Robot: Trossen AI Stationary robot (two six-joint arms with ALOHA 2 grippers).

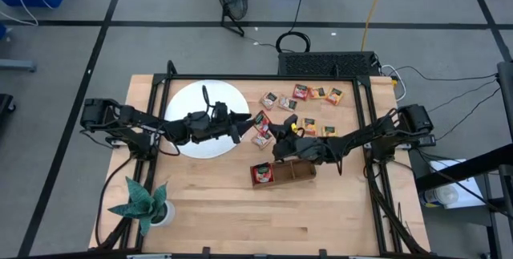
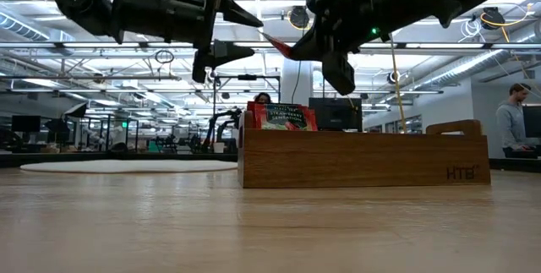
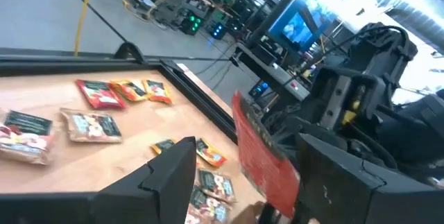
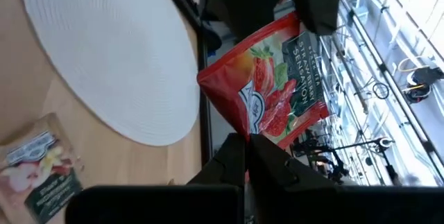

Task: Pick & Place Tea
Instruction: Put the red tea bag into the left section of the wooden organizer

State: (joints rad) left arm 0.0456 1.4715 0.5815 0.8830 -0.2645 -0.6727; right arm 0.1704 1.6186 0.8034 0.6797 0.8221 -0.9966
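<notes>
My right gripper (image 2: 297, 51) is shut on a red strawberry tea sachet (image 4: 270, 89) and holds it in the air above the table, between the white disc (image 1: 204, 107) and the wooden tray (image 1: 287, 171). My left gripper (image 2: 245, 38) hovers open just left of it, with the sachet's free edge (image 2: 272, 41) pointing at its fingers; I see no touch. Red sachets (image 2: 283, 117) stand in the tray's left compartment. Several more sachets (image 1: 317, 93) lie flat on the table beyond the grippers. My right gripper pinches the red sachet between its two shut fingers at one edge (image 4: 258, 135). The fingers come nearly level from the table's right. The sachet is lifted clear and sticks out past the fingertips toward the left gripper.
A green plant (image 1: 144, 203) stands near the table's near left corner. A black frame (image 1: 264, 77) runs along the far edge and both sides. Loose sachets (image 1: 262, 137) lie under the two grippers. Bare wood (image 1: 264, 219) spreads in front of the tray.
</notes>
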